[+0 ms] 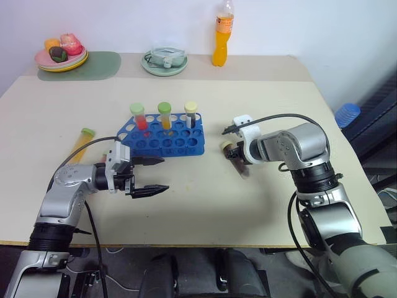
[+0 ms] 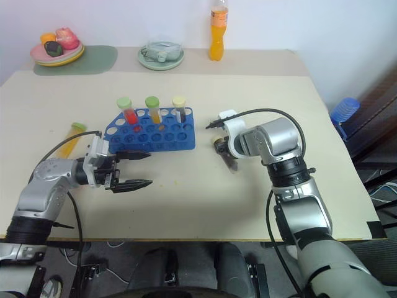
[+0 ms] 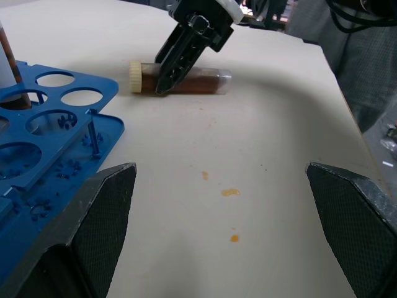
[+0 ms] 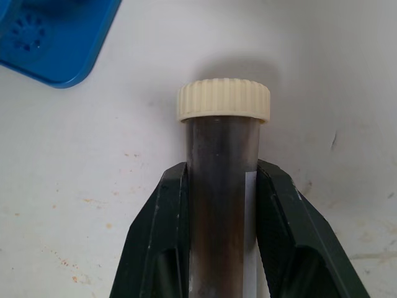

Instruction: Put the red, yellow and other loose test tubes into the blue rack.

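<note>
Left hand (image 1: 158, 176), lower left of the head view: both black fingers spread wide, pointing toward frame centre, nothing between them, poised just above the tabletop (image 1: 205, 205), a pale beige surface with a few small orange specks. Right hand (image 1: 237, 162), right of centre: fingers clamped on either side of the dark brown test tube (image 4: 221, 205), which lies flat on the tabletop; its cream cap (image 4: 224, 99) projects beyond the fingertips, and a strip of white label shows against one finger. Tube lies just to the right of the rack, apart from it. Blue rack (image 1: 186, 144), centre of frame: low bright blue tray with rows of round holes, three tubes standing upright in its far row. From left to right: red tube (image 1: 139, 117) with green cap; yellow-orange tube (image 1: 165, 115) with green cap; a tube with a cream cap (image 1: 191, 114), contents dark. Loose yellow tube (image 1: 80, 144), left of the rack: lying on the tabletop, green cap toward the far side, close beside the left wrist. Far edge, upper left: stacked plates (image 1: 62, 61) holding toy fruit, set on a grey-green mat (image 1: 102, 67). Upper centre: pale green plate (image 1: 164, 64) carrying a small item I cannot identify. To its right: tall orange drink bottle (image 1: 222, 37), upright.
</note>
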`<state>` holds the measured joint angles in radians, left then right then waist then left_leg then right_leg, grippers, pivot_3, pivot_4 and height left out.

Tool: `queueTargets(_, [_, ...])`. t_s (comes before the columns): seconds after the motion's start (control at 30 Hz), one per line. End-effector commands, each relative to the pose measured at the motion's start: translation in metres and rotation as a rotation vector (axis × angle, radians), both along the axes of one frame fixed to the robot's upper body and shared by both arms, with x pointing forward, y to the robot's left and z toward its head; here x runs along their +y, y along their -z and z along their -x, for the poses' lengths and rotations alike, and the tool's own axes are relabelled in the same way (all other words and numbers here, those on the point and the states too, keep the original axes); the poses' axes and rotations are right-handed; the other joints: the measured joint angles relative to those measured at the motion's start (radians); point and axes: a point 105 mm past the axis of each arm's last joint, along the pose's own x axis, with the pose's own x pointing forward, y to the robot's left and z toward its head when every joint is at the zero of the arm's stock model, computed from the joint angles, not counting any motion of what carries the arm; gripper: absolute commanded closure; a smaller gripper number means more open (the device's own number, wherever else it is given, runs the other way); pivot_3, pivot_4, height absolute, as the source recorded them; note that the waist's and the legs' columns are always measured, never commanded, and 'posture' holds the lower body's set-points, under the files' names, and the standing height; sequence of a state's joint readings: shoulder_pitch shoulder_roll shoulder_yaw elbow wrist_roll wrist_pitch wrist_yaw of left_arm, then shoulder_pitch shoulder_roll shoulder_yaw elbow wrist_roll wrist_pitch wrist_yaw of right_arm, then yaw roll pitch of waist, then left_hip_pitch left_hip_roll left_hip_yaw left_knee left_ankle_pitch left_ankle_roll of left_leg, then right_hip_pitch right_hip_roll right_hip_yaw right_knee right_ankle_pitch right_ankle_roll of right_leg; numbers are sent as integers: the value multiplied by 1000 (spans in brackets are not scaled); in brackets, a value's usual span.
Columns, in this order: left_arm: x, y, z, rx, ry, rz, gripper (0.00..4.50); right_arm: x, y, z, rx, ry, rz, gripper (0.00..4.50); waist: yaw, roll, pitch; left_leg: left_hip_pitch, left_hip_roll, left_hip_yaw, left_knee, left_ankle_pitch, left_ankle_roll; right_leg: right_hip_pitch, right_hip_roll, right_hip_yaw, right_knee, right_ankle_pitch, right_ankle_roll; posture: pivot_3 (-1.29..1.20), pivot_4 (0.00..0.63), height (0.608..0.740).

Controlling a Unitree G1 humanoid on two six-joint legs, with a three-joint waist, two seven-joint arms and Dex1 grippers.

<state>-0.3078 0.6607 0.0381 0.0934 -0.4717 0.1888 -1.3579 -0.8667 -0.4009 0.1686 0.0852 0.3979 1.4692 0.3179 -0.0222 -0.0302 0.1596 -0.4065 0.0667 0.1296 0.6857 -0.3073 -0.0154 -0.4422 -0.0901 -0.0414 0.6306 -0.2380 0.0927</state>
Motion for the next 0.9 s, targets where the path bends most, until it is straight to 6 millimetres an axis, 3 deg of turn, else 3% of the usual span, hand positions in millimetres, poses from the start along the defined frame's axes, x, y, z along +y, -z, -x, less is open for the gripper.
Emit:
queueTargets(0.03, [2, -10, 2, -35, 1, 15, 0, -1, -26, 3, -94, -64, -108, 3463, 4, 0, 0, 0, 0, 0, 0, 0, 0, 0, 0, 0, 0, 0, 0, 0, 150, 740])
queueTargets(0.2, [7, -10, 0, -33, -25, 21, 0, 21, -83, 24, -340, -304, -474, 3463, 9, 1, 0, -1, 0, 0, 0, 0, 0, 0, 0, 0, -1, 0, 0, 0, 150, 740])
queueTargets(0.27, [9, -12, -1, -33, -45, 40, 0, 29, -93, 36, -458, -421, -509, 3463, 7, 1, 0, -1, 0, 0, 0, 0, 1, 0, 0, 0, -1, 0, 0, 0, 150, 740])
queueTargets(0.37, [14, -15, -6, -37, -84, 78, 0, 41, -91, 40, -623, -524, -456, 3463, 6, 0, 0, 0, 0, -1, 0, -2, 3, 0, 0, 0, -1, 0, 0, 0, 150, 740])
queueTargets(0.63, [28, -24, -16, -56, -165, 127, 0, 87, -85, 19, -954, -568, -511, 3463, 3, 1, 0, 0, 0, 0, 0, 2, -3, 0, 1, 0, 0, 0, 0, 0, 150, 740])
queueTargets(0.9, [49, -27, -7, -64, -242, 109, 0, 114, -82, 3, -1037, -526, -595, 3463, -2, 1, 1, 0, 0, 0, 0, 2, -3, 0, 1, 0, 1, 0, 0, 0, 150, 740])
